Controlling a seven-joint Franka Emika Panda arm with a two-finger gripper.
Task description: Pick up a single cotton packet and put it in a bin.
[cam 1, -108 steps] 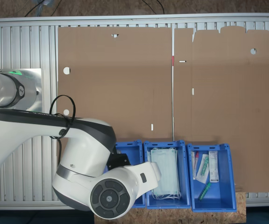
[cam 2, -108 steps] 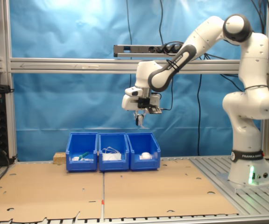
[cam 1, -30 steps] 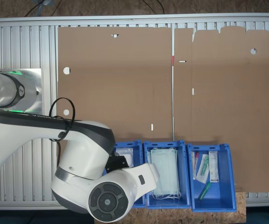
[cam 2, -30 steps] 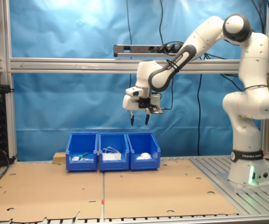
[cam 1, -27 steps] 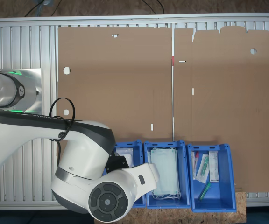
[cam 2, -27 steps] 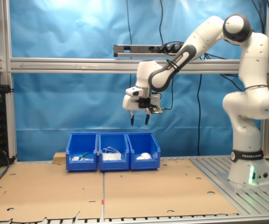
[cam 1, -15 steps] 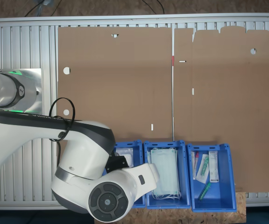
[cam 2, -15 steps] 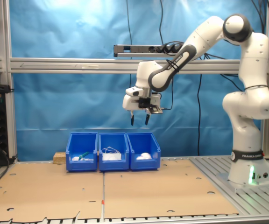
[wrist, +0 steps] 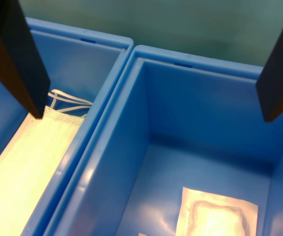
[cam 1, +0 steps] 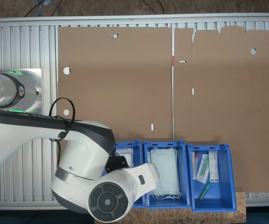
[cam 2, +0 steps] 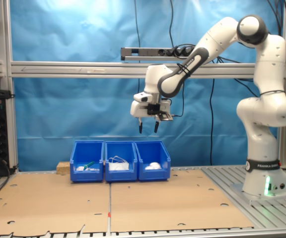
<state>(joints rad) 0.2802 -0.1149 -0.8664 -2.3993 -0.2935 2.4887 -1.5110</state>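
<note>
My gripper (cam 2: 148, 130) hangs open and empty, high above the bin (cam 2: 153, 174) at the second exterior view's right end of the row of blue bins. In the wrist view its two dark fingers (wrist: 18, 64) stand wide apart, and between them I look down into that bin (wrist: 195, 98). A white cotton packet (wrist: 214, 218) lies flat on the bin's floor. White packets (cam 2: 154, 165) also show inside the bin in the second exterior view. In the first exterior view the arm covers most of the bin (cam 1: 128, 143); a bit of white packet (cam 1: 126, 157) shows.
Beside it stands a blue bin (cam 1: 167, 143) holding pale green masks (wrist: 28, 157), then one (cam 1: 208, 146) with tubes and boxes. Brown cardboard sheets (cam 2: 158, 203) cover the table. The arm's base (cam 2: 264, 183) stands at the second exterior view's right, and a frame rail (cam 2: 83, 69) crosses behind.
Since 3.6 s ago the gripper has gone from shut to open, and the arm shifted slightly, and the white packet it held is now in the bin. Nothing has moved over the last second.
</note>
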